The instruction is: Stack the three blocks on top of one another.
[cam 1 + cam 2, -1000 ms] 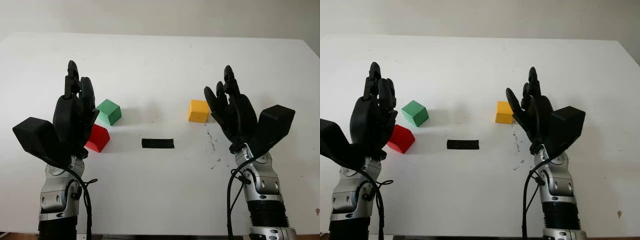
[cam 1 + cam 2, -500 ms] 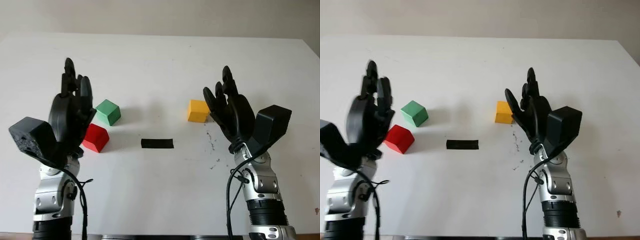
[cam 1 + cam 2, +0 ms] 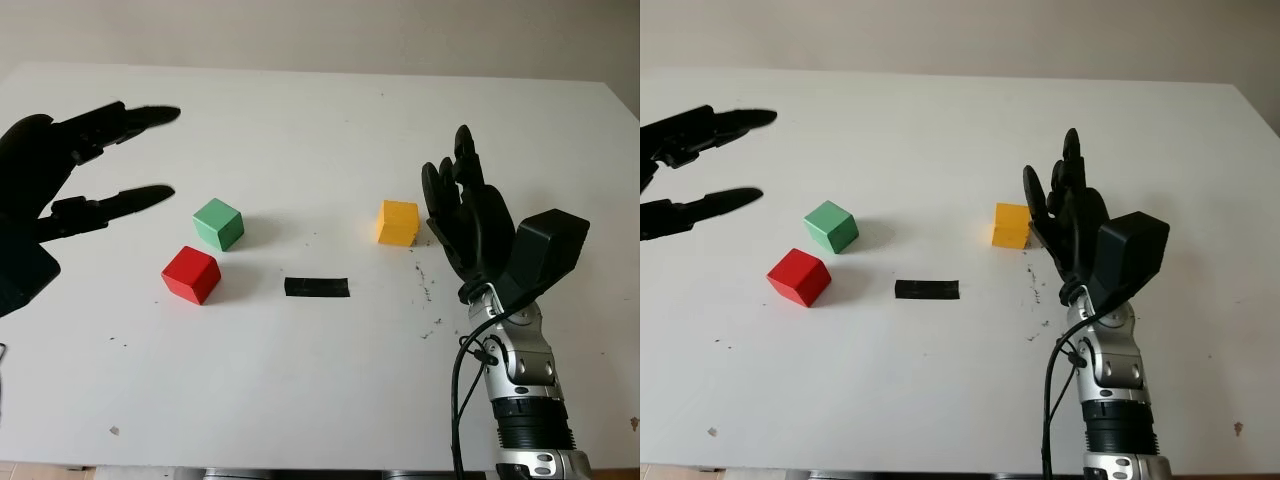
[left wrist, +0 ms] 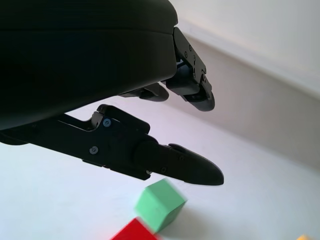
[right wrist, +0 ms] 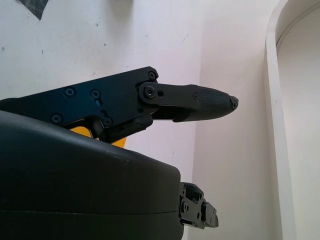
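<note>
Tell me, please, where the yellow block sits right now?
The yellow block sits right of the black tape strip, just beside the open right robot hand.

Left hand (image 3: 60, 190) and right hand (image 3: 470, 225) raised, open.

We can read no text, label, brand, number or sign anywhere, neither on the three blocks, nor on the hands, nor on the white table.
</note>
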Tool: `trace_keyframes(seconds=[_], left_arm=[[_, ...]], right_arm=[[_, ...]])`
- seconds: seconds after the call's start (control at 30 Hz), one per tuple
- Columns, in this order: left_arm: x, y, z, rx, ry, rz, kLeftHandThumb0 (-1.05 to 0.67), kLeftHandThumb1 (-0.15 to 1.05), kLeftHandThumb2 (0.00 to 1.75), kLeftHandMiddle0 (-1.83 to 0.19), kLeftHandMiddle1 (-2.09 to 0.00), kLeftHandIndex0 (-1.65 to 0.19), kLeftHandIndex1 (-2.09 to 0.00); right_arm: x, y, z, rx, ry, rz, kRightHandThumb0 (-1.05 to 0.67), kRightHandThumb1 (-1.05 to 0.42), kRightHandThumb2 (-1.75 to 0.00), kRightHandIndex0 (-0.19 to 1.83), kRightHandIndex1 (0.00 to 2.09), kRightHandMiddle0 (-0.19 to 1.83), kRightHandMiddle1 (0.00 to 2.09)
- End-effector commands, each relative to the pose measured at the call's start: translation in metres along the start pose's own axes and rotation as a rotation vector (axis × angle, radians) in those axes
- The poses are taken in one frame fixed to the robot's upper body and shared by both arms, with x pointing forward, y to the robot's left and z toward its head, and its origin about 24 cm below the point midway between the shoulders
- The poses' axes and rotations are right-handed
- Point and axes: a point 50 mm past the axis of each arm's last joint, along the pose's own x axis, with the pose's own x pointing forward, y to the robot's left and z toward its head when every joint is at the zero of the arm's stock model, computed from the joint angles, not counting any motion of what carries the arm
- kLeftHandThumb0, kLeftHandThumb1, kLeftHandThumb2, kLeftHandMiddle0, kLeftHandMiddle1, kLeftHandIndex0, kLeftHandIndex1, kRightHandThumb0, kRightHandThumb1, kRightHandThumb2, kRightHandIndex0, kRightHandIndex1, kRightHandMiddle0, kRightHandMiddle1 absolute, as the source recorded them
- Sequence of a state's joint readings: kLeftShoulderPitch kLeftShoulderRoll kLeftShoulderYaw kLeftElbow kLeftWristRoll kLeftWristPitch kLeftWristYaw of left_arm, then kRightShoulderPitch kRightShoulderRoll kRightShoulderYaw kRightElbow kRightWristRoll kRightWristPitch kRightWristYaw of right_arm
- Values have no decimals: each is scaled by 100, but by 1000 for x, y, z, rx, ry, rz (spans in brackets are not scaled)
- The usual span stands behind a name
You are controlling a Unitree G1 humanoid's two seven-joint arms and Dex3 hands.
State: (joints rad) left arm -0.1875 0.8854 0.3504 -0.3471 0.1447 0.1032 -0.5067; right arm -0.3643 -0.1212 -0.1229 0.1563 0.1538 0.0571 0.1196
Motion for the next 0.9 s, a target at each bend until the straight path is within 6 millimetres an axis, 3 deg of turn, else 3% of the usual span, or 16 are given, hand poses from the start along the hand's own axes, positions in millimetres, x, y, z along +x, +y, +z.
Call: trace_keyframes(seconds=[0.0, 0.27, 0.87], left_arm=[[-1, 5, 7, 141, 16, -71, -61, 87, 4, -24, -4, -53, -13], [3, 0, 9, 427, 22, -182, -61, 80, 4, -20, -5, -65, -9], [3, -25, 15, 516, -65, -256, -53, 77, 5, -14, -5, -73, -8]], right_arm=[[3, -1, 7, 3, -31, -1, -68, -105, -47, -19, 0, -19, 0], [2, -2, 7, 5, -37, 1, -67, -105, -50, -19, 0, -19, 0], [0, 0, 6, -16, -21, -10, -66, -105, -49, -19, 0, -19, 0]])
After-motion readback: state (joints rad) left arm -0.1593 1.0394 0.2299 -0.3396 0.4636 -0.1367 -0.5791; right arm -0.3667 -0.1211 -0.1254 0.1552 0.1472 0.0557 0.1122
